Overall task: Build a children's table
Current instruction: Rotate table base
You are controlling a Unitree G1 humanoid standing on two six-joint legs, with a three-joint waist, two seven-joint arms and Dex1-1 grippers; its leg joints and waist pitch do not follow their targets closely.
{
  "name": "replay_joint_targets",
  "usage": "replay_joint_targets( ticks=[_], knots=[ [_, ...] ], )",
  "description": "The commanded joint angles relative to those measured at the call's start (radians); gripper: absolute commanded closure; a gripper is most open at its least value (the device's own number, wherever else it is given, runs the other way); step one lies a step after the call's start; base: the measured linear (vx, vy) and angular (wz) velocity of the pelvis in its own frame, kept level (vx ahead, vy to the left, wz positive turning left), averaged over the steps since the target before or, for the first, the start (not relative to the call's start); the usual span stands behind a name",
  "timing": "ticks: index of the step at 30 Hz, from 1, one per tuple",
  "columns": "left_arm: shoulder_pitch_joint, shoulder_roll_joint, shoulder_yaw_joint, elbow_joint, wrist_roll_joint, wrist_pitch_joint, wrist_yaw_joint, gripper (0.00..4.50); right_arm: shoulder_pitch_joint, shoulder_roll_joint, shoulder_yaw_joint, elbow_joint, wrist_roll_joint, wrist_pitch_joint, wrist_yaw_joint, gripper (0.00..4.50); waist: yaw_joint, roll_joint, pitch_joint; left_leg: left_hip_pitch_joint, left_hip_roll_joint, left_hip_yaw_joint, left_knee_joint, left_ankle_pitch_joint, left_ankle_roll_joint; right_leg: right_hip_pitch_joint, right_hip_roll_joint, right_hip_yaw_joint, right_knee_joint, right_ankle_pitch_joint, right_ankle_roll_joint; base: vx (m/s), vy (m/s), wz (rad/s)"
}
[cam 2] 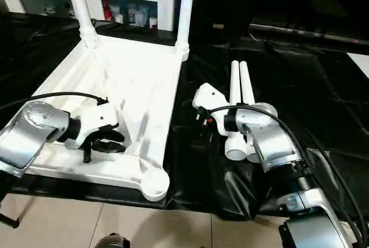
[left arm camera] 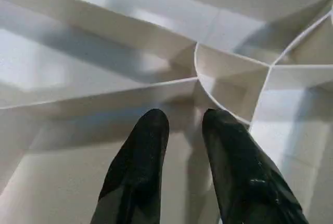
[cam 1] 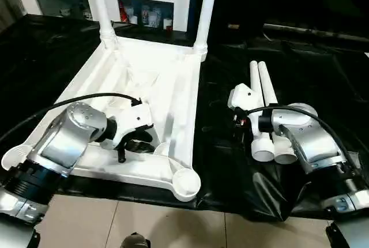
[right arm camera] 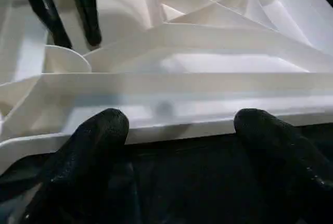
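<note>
The two standing legs (cam 1: 98, 6) run out past the top edge of my head view, so I cannot see their upper ends; the table top's (cam 1: 179, 92) near left corner socket (cam 1: 16, 156) is partly covered by my left forearm (cam 1: 63, 141); my right forearm (cam 1: 308, 141) covers part of the two loose legs (cam 1: 262, 92) lying on the black sheet (cam 1: 323, 75); the items behind the cabinet's glass doors (cam 1: 144, 12) are too small to tell apart; in my right wrist view the black fingers (right arm camera: 93, 140) are cut by the bottom edge, and so are my left ones (left arm camera: 140, 172).
</note>
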Motion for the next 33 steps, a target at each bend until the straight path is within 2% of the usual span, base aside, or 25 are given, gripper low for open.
replay_joint_targets(
  ticks=[1, 12, 14, 18, 24, 26, 29, 33],
  knots=[
    [-0.001, -0.007, -0.015, -0.024, -0.004, 0.012, 0.006, 3.05, 0.014, -0.022, 0.017, -0.035, 0.008, 0.028, 0.018, 0.65, -0.002, 0.019, -0.079, 0.022, 0.02, -0.005, -0.067, -0.194, -0.007, 0.053, -0.06, 0.048, -0.07, -0.058, -0.218, 0.0, 0.0, 0.0],
    [-0.042, 0.008, 0.021, 0.013, -0.018, 0.024, 0.009, 3.05, 0.029, -0.05, 0.032, -0.087, 0.007, 0.069, 0.037, 0.65, 0.0, 0.018, -0.079, 0.021, 0.02, -0.006, -0.067, -0.193, -0.008, 0.053, -0.061, 0.047, -0.071, -0.074, -0.209, 0.0, 0.0, 0.0],
    [-0.045, 0.008, 0.028, -0.003, -0.034, 0.037, -0.002, 3.05, 0.031, -0.052, 0.037, -0.093, 0.011, 0.074, 0.038, 0.65, 0.001, 0.021, -0.08, 0.023, 0.02, -0.006, -0.066, -0.189, -0.01, 0.053, -0.061, 0.047, -0.07, -0.06, -0.214, 0.0, 0.0, 0.0],
    [-0.04, -0.003, 0.036, -0.05, -0.073, 0.07, -0.027, 3.05, 0.034, -0.052, 0.041, -0.101, 0.017, 0.08, 0.042, 0.65, 0.001, 0.02, -0.081, 0.021, 0.02, -0.006, -0.064, -0.181, -0.011, 0.054, -0.061, 0.047, -0.066, -0.034, -0.227, 0.0, 0.0, 0.0],
    [-0.031, -0.018, 0.016, -0.063, -0.083, 0.083, -0.028, 3.05, 0.046, -0.067, 0.047, -0.145, 0.053, 0.115, 0.094, 0.65, 0.002, 0.02, -0.081, 0.021, 0.02, -0.006, -0.064, -0.184, -0.004, 0.057, -0.062, 0.047, -0.068, -0.036, -0.221, 0.0, 0.0, 0.0],
    [-0.024, -0.021, -0.001, -0.064, -0.078, 0.083, -0.023, 3.05, 0.059, -0.09, 0.058, -0.183, 0.081, 0.157, 0.143, 0.65, 0.003, 0.02, -0.08, 0.022, 0.021, -0.006, -0.065, -0.189, -0.001, 0.056, -0.06, 0.047, -0.069, -0.045, -0.217, 0.0, 0.0, 0.0],
    [-0.02, -0.012, -0.033, -0.052, -0.047, 0.073, -0.009, 3.05, 0.069, -0.118, 0.071, -0.222, 0.107, 0.212, 0.192, 0.65, 0.003, 0.02, -0.081, 0.021, 0.022, -0.008, -0.065, -0.193, 0.001, 0.057, -0.061, 0.047, -0.07, -0.053, -0.217, 0.0, 0.0, 0.0],
    [-0.027, -0.004, -0.05, -0.009, -0.008, 0.045, 0.019, 3.05, 0.073, -0.136, 0.079, -0.24, 0.109, 0.228, 0.212, 0.65, 0.004, 0.018, -0.079, 0.021, 0.022, -0.008, -0.065, -0.203, -0.002, 0.056, -0.062, 0.048, -0.075, -0.079, -0.212, 0.0, 0.0, 0.0]
  ],
)
